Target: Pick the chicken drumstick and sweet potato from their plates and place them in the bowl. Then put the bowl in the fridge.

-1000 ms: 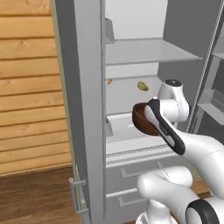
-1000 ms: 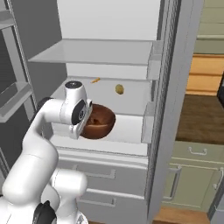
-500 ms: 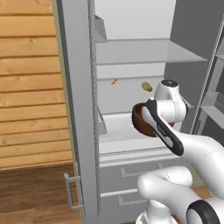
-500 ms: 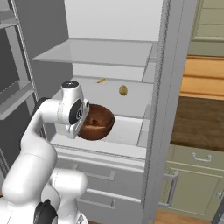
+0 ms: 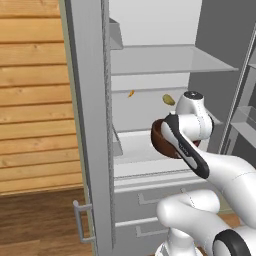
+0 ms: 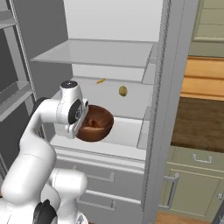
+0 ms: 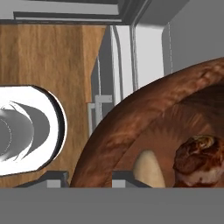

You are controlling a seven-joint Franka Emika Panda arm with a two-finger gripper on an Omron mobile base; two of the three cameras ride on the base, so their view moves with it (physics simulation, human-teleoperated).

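Item: deep round reddish-brown wood-like bowl (image 6: 95,127). Location: inside the tall grey metallic fridge (image 5: 90,125), on or just over the pale bottom shelf (image 6: 124,131); contact with the shelf cannot be told.

Contents, seen in the hand view: golden-brown chicken drumstick (image 7: 199,159) and a pale tan rounded piece, apparently the sweet potato (image 7: 148,169), lying side by side in the bowl's hollow. The base views do not show these clearly.

Holder: two-finger gripper (image 6: 80,127) of the white arm, at the bowl's near rim. Its fingers are hidden behind the hand in both base views but show on either side of the rim in the hand view; the pincer grips the rim.

Other stock, base views: small yellowish oval item (image 6: 123,91) and thin orange item (image 6: 100,81) by the fridge's back wall. The right base view adds pale green cabinets (image 6: 197,175).
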